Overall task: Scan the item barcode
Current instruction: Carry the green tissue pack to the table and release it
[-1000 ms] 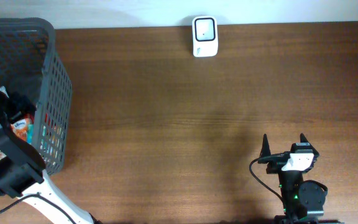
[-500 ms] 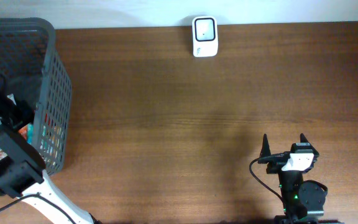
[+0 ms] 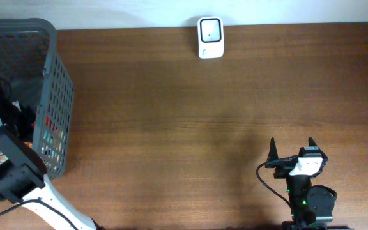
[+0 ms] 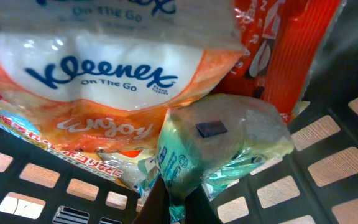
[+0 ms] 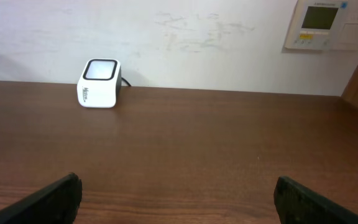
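The brown tabletop [image 3: 171, 121] carried little. A grey mesh basket [image 3: 57, 89] stood at its far left corner, and that was where the item to be scanned lay. Our left arm [image 3: 8, 167] rose from the near left corner and bent over the basket's rim, its wrist pitched down among the goods, so the overhead camera could not see its fingers. The right arm sat folded at the near edge towards the right. The right gripper [image 3: 292, 144] was spread wide, holding nothing, and faced the far edge. The white scanner [image 3: 209, 29] stood at the middle of that far edge, well apart from both arms.

Inside the basket, a Kleenex pack [image 4: 104, 68] was the largest thing. A red packet [image 4: 291, 50] stood behind it against the mesh. In front lay a small green packet [image 4: 222, 143] with a dark square on its top face. The left gripper [image 4: 178, 202] was clamped shut on the crinkled film at this packet's near end.

We judged the step to be securing and lifting the packet. The grip had only thin wrapper, so it needed a slow, straight lift. That would keep the film from slipping and stop the packet dragging against the Kleenex pack or catching the mesh. We could not see a barcode, so the packet would need turning before it faced the scanner.
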You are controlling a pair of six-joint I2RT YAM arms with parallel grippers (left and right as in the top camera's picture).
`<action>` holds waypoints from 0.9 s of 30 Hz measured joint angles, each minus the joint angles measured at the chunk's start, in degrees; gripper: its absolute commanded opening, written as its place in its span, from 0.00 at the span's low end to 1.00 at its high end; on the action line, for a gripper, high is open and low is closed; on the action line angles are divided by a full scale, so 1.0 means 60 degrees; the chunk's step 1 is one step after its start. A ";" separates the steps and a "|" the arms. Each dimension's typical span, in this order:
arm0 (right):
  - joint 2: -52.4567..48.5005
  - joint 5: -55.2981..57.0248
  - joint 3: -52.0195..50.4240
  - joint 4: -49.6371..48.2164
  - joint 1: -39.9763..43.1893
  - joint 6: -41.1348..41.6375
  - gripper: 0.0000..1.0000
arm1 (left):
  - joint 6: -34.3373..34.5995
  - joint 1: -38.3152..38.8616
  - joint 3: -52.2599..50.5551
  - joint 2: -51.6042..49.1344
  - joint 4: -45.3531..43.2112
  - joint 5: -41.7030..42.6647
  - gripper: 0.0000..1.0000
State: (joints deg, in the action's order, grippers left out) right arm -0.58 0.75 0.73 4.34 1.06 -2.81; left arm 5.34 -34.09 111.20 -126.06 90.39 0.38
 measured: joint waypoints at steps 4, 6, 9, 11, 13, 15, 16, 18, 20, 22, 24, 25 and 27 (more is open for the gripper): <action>0.0000 0.0000 0.0000 -0.0004 0.0000 -0.0007 0.98 | 0.0000 0.0000 0.1220 -0.0084 0.1009 0.0495 0.00; 0.0000 -0.0004 0.0000 0.0000 0.0000 0.0000 0.98 | -0.0036 0.0000 0.2393 -0.0080 0.1045 0.1024 0.00; 0.0000 0.0000 0.0000 0.0000 0.0000 -0.0007 0.99 | -0.0044 0.0000 0.3971 0.0106 0.1060 0.1770 0.00; 0.0000 0.0000 0.0000 0.0000 0.0000 -0.0011 0.98 | -0.0044 0.0000 0.4630 0.0488 0.1049 0.2047 0.00; 0.0000 0.0000 0.0000 0.0000 0.0000 -0.0007 0.98 | -0.0069 0.0000 0.5544 0.1413 0.1049 0.2251 0.00; 0.0000 0.0000 0.0000 0.0000 0.0000 0.0004 0.98 | -0.0066 0.0000 0.6189 0.2055 0.0965 0.2320 0.00; 0.0000 0.0000 0.0000 0.0000 0.0000 -0.0007 0.98 | -0.0069 0.0000 0.6470 0.2473 0.0794 0.2448 0.00; 0.0000 -0.0004 0.0000 0.0000 0.0000 0.0000 0.98 | -0.0066 0.0135 0.6765 0.3391 0.0350 0.3129 0.00; 0.0000 -0.0004 0.0000 0.0000 0.0000 -0.0007 0.98 | -0.0182 0.0729 0.6845 0.3942 0.0095 0.4065 0.00; 0.0000 0.0000 0.0000 0.0000 0.0000 -0.0007 0.98 | -0.0226 0.1953 0.6881 0.4127 0.0066 0.4932 0.00; 0.0000 0.0000 0.0000 0.0000 0.0000 -0.0004 0.98 | -0.0251 0.3424 0.6852 0.3927 0.0066 0.5351 0.00; 0.0000 0.0000 0.0000 0.0000 0.0000 -0.0004 0.99 | -0.0251 0.4189 0.6783 0.3697 0.0066 0.5370 0.00; 0.0000 -0.0004 0.0000 0.0000 0.0000 0.0000 0.98 | -0.0251 0.5519 0.6645 0.3053 0.0062 0.5104 0.00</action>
State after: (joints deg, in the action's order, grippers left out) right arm -0.58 0.73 0.73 4.34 1.06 -2.81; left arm 3.84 -0.97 151.06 -107.74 90.76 31.00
